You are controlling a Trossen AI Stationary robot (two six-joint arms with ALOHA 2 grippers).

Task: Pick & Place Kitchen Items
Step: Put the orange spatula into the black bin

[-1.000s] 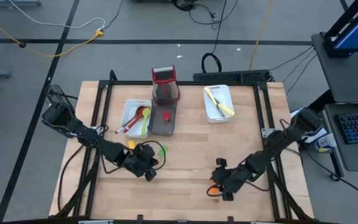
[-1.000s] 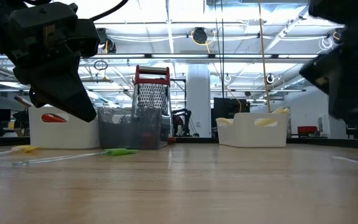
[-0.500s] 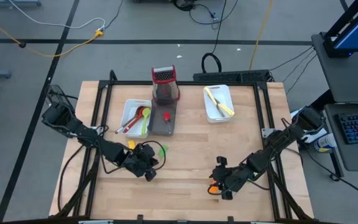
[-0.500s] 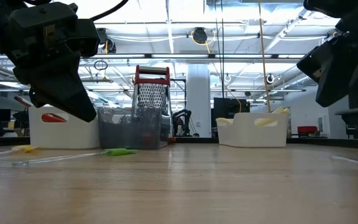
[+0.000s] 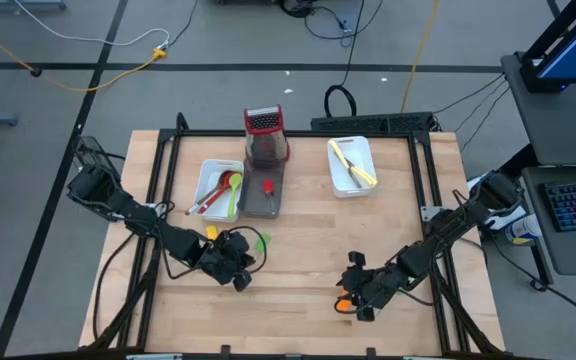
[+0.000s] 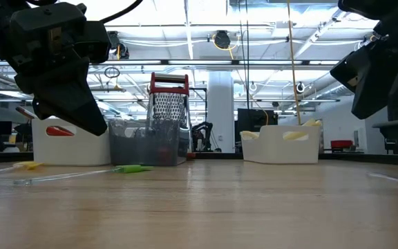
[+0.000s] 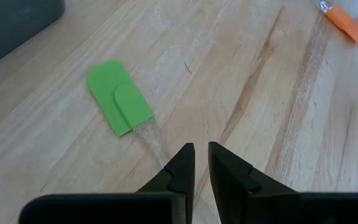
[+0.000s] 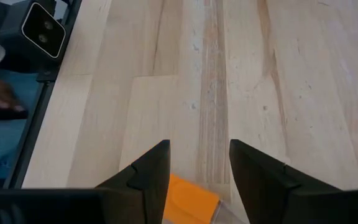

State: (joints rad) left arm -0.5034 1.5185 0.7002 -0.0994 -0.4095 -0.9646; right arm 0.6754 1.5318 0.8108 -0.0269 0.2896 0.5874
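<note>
A green spatula with a clear handle lies flat on the table, also seen in the high view and the low view. My left gripper hovers just over its handle end, fingers almost shut, touching nothing; it hangs above the table in the low view. An orange spatula lies near the table's front. My right gripper is open above it, one finger on either side, and also shows in the high view.
A yellow spatula lies left of my left gripper. At the back stand a white tray with red and green spoons, a grey tray, a red-topped grater and a white tray with yellow utensils. Bare wood lies between the arms.
My right gripper has shifted a little in the low view and then kept still. The spatulas lie where they were.
</note>
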